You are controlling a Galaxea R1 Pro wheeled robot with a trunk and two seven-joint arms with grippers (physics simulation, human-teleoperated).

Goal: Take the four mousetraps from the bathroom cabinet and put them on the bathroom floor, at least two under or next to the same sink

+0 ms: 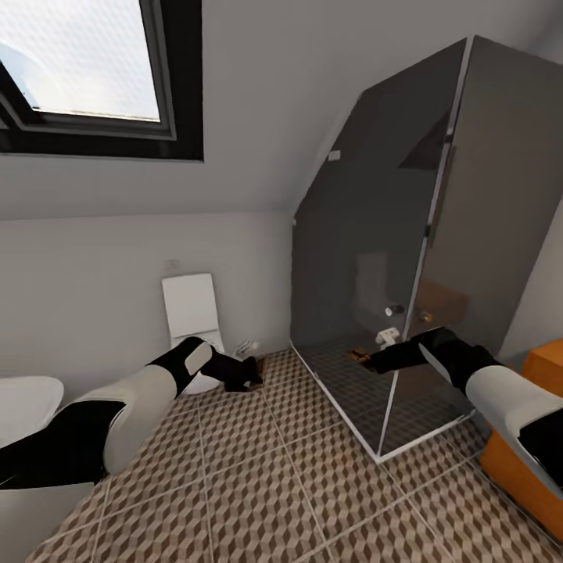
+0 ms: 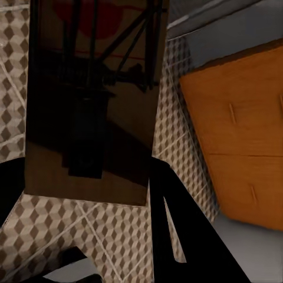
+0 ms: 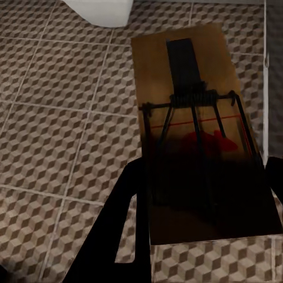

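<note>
While both arms are carrying, the transport step is underway: left gripper [image 2: 88,194] is clamping a flat brown mousetrap [image 2: 88,100], and right gripper [image 3: 200,206] is clamping another mousetrap [image 3: 194,135] with wire spring. Both are hanging over the cube-pattern floor [image 1: 258,485] at frame centre. Next, I judge: finding the sink, lowering gently. Orange wooden cabinet [image 1: 539,375] is sitting lower right.
</note>
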